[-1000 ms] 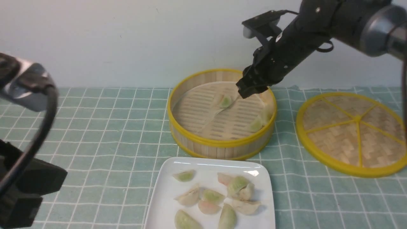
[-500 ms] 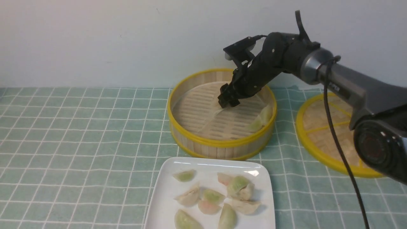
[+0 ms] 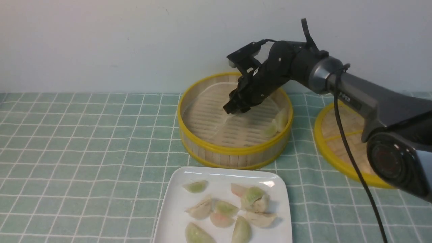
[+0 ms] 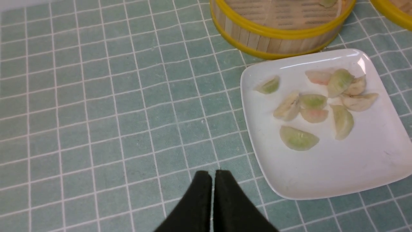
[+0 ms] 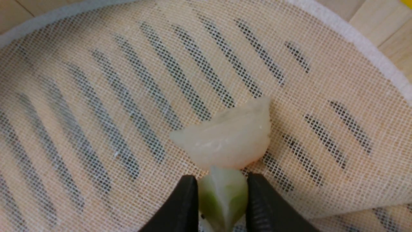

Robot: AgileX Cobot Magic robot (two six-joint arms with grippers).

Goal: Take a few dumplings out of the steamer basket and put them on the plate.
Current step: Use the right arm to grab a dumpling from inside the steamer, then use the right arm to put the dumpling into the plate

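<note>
left tool (image 4: 212, 174) is seen shut tight with nothing in it, over the checked desk (image 3: 84, 152) just beside a corner of the plate (image 3: 170, 221). the left arm was blocking the near left of the front view a second ago and is now gone from that view.

the heap of moved dumplings (image 3: 224, 208) on the plate is unchanged, so nothing has been added to it yet.

behind the plate, the steamer basket (image 3: 233, 151) is in the same spot. right tool (image 3: 236, 108) has been brought from the far right rim down into the middle of the basket, where one green dumpling lay. that spot is now hidden by the tool in the front view.

in the right wrist view the jaws are narrowed onto the green dumpling (image 5: 222, 199), which is pinched between the fingertips. it is low over the mesh liner (image 5: 128, 96); whether it is lifted clear cannot be told. a whitish lump (image 5: 228, 141) is touching it just beyond; same piece or a second one cannot be told.

judged: the grasp has just been made, and lift and carry to the plate are next. two more dumplings (image 3: 276, 123) are left against the right wall of the basket.

the lid (image 3: 341, 135) is lying flat to the right, partly hidden by the right arm.
</note>
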